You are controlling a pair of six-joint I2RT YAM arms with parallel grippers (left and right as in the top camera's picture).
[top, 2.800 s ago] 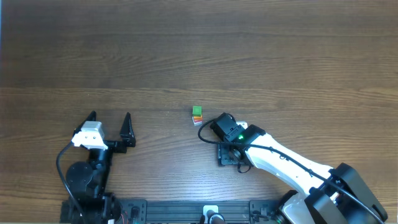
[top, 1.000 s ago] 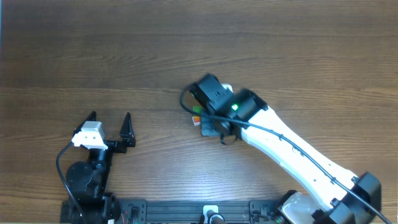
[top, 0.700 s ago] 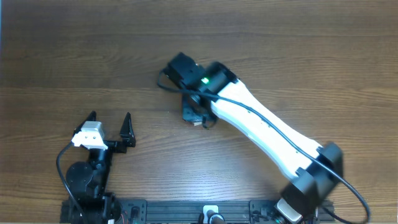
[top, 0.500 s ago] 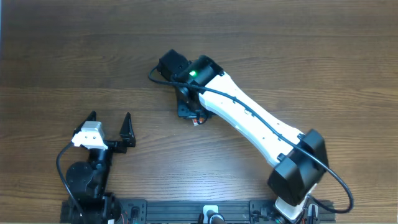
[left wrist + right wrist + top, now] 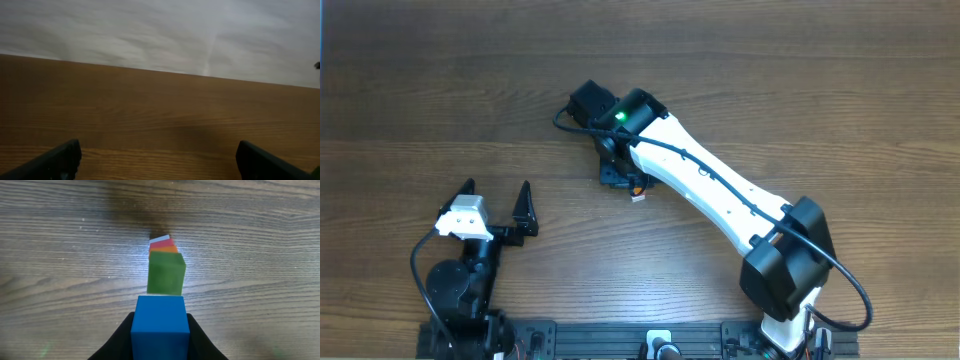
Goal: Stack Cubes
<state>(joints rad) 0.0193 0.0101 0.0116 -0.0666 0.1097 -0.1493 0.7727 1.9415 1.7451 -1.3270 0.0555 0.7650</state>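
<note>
My right gripper (image 5: 160,332) is shut on a blue cube (image 5: 160,311), held above the table. Just beyond it a stack stands on the wood, with a green cube (image 5: 166,274) on top and orange, red and white layers (image 5: 162,245) showing below. The blue cube is lifted beside the stack and does not touch it. In the top view the right gripper (image 5: 616,172) is stretched across the middle, and its arm covers most of the stack (image 5: 638,194). My left gripper (image 5: 498,192) rests open at the left front with nothing between its fingers.
The wooden table (image 5: 800,90) is bare all around the stack. The left wrist view looks along the tabletop (image 5: 160,120) toward a pale wall. The arm bases and a black rail line the front edge.
The right arm has stretched out and swung from beside the stack's right to above and left of it, now covering the stack in the top view. The left arm has not moved.
</note>
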